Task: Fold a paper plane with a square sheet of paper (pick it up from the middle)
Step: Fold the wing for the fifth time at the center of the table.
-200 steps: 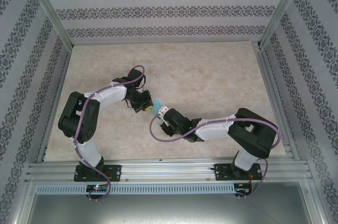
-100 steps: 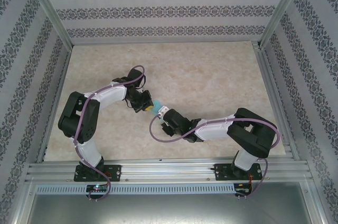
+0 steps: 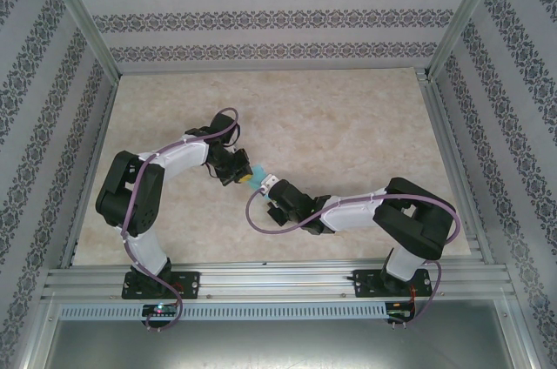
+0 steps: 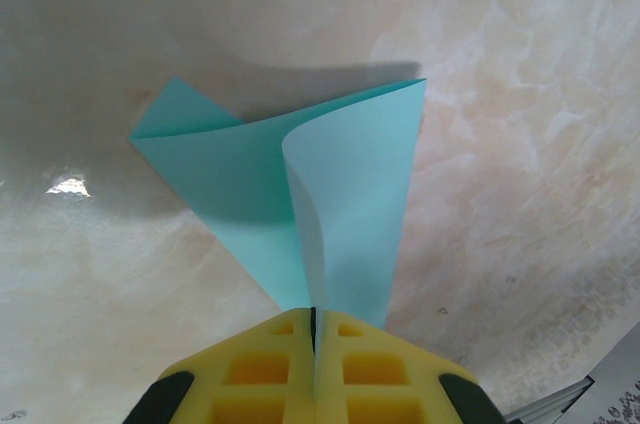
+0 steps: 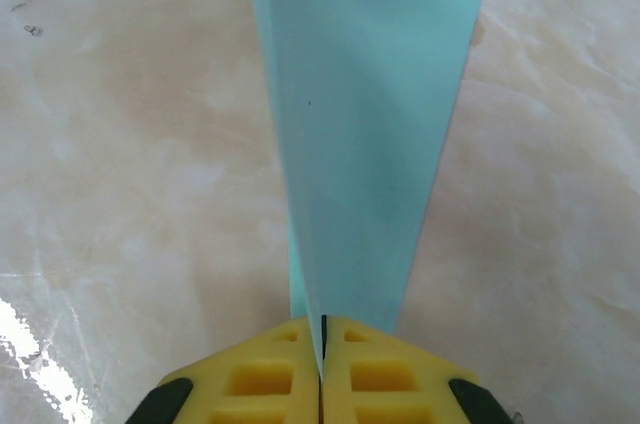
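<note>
Paper sheet point(image 3: 253, 178), turquoise, part-folded: you've got it pinched from both ends, lifted between the two grippers, a bit left of ctr over the table point(image 3: 365, 117) in the top view. L gripper point(image 3: 243, 175) reaches in from the left and R gripper point(image 3: 265, 184) from the right. The tips sit just beside each other w/ only a sliver of paper showing between them.

L wrist cam: your yellow pads point(image 4: 262, 376) are pressed together on the sheet's narrow end, w/ nothing between them but the paper edge. From there the sheet fans out away from the pads. One layer curls over in a soft roll, not a sharp crease, and a darker flap pokes out to the left. A shadow lies on the marble-look tabletop behind it.

R wrist cam: R pads point(image 5: 260, 379) are likewise clamped tight on a narrow end. The paper widens toward the top of frame, where a bit of yellow pad from the L gripper meets its top edge. Can't tell if any corner touches the table.
</note>
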You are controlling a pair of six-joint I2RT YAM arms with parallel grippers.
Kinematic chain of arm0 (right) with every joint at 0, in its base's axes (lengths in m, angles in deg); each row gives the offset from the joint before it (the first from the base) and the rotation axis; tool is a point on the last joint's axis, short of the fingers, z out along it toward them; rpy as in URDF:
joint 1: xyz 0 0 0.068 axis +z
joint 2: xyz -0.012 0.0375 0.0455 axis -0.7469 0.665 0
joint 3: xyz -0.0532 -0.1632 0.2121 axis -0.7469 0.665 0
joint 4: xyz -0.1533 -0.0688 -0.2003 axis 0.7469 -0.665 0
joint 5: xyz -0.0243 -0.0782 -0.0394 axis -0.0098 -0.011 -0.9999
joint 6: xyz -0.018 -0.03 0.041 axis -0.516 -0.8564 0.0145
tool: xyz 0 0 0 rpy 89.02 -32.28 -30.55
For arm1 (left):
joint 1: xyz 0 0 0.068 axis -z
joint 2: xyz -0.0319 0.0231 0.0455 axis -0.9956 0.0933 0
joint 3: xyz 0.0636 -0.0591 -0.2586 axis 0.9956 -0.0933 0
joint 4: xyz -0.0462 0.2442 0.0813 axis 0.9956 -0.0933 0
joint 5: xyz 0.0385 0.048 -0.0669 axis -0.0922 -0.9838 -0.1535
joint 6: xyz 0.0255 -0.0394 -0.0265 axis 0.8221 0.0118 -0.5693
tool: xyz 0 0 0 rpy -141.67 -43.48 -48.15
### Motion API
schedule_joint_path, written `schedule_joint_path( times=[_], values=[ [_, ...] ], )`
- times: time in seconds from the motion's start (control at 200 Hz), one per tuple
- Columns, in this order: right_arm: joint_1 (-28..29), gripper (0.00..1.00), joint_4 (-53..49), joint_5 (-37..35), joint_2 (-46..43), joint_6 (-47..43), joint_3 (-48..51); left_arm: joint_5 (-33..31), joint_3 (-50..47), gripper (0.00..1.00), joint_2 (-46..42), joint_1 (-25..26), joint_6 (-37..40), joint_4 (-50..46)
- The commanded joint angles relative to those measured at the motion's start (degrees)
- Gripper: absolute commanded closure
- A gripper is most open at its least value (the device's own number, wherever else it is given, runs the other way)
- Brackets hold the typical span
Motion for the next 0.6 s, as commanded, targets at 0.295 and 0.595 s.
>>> schedule_joint_path(
  times=[0.295, 0.595],
  values=[
    [-5.6, 1.00, 3.1, 22.1, 2.0, 15.0, -1.9, -14.9, -0.6, 0.38, -12.4, -1.8, 2.9, -10.6],
    [-10.4, 1.00, 3.9, 32.2, 5.2, 22.5, -3.0, -17.7, -4.7, 0.32, -20.0, -1.7, 3.3, -11.3]
  ],
)
